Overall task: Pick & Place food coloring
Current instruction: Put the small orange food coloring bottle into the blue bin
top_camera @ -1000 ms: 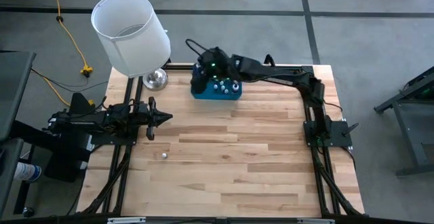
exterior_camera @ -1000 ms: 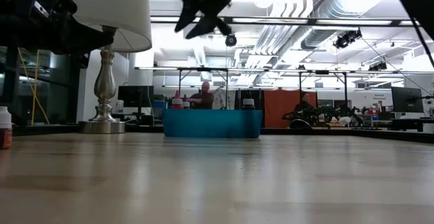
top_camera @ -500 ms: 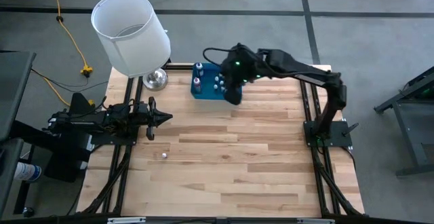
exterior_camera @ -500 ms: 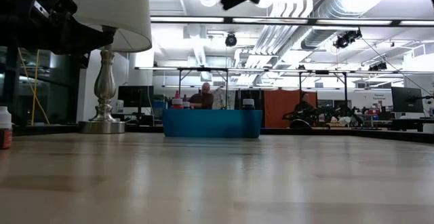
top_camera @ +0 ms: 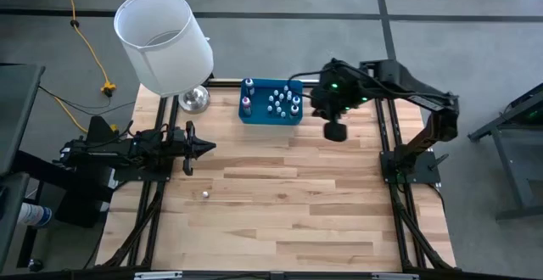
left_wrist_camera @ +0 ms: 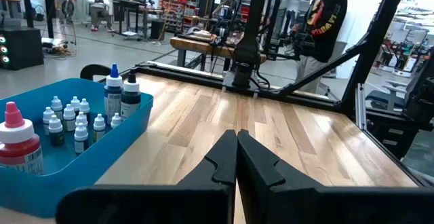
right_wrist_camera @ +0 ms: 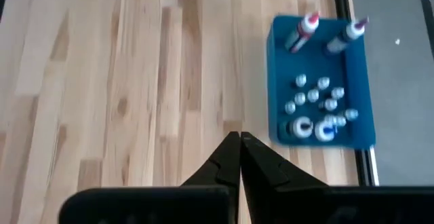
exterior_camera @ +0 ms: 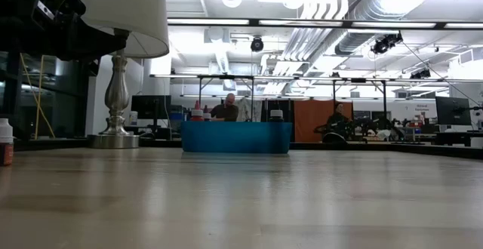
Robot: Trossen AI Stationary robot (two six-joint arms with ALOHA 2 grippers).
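The food coloring bottles [top_camera: 280,103] stand upright in a blue tray [top_camera: 254,117] at the table's far middle; the left wrist view shows their white caps [left_wrist_camera: 68,115] and a red bottle [left_wrist_camera: 19,142]. One small loose bottle [top_camera: 205,194] stands on the wood nearer the left, also seen as a reddish bottle [exterior_camera: 5,142]. My right gripper [top_camera: 333,131] hangs shut and empty, high, just right of the tray [right_wrist_camera: 319,81]. My left gripper [top_camera: 208,147] waits shut at the table's left.
A lamp with a white shade [top_camera: 165,42] and a shiny metal base [top_camera: 193,99] stands at the far left corner, close to the tray. Bare wood [top_camera: 297,204] fills the table's near half. People stand in the room beyond [left_wrist_camera: 325,20].
My right gripper has left the spot over the blue tray and gone toward the table's right edge and up, out of the low view. Its fingers, apart a second ago, are now together. The tray has stayed in place.
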